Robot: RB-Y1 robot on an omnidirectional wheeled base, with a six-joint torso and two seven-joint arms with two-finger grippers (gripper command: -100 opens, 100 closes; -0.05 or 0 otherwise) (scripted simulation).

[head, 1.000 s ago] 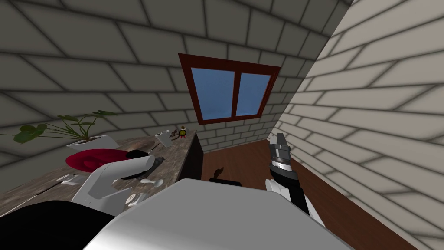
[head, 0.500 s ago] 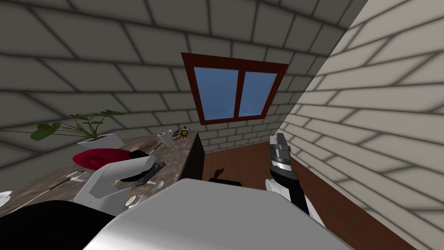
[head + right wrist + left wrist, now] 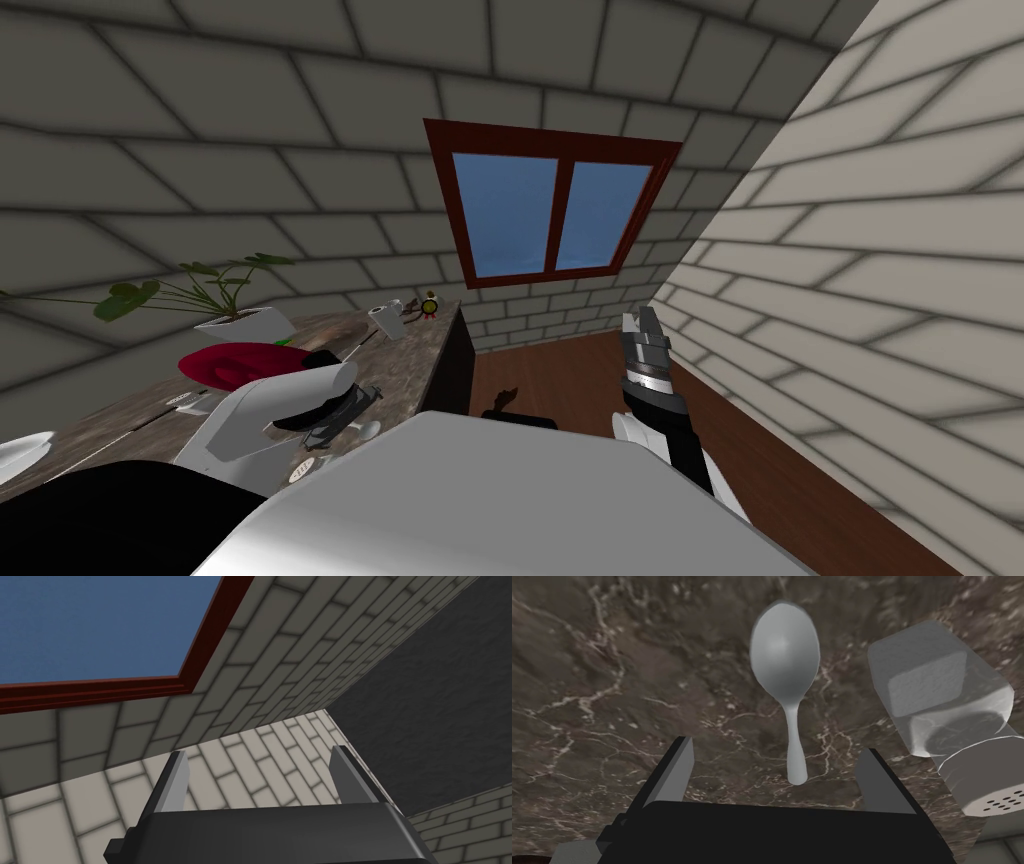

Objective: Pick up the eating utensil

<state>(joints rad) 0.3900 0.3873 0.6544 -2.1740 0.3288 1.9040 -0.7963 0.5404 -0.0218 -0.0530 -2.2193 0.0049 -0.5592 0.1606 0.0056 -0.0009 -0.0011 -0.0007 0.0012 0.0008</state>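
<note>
Grey and pale, the spoon [image 3: 786,661] lies flat on the dark brown marbled table top [image 3: 602,676], its bowl pointing away from the left gripper [image 3: 777,746] and the tip of its thin handle reaching into the gap between the two blades. That gripper is spread wide, a blade standing well clear on each side of the handle and neither touching it. Just outside one blade lies a salt shaker [image 3: 942,711] on its side, clear-bodied with white salt inside and a pale cap with small holes, near the spoon but apart from it. In the head view the left arm reaches down over the near end of the table in the lower left of the frame, with a red object [image 3: 235,362] and a potted plant [image 3: 225,310] further along the top. At middle right of that frame the right gripper [image 3: 640,318] is held up over the brown wooden floor [image 3: 560,370], its blades wide apart and holding nothing
</note>
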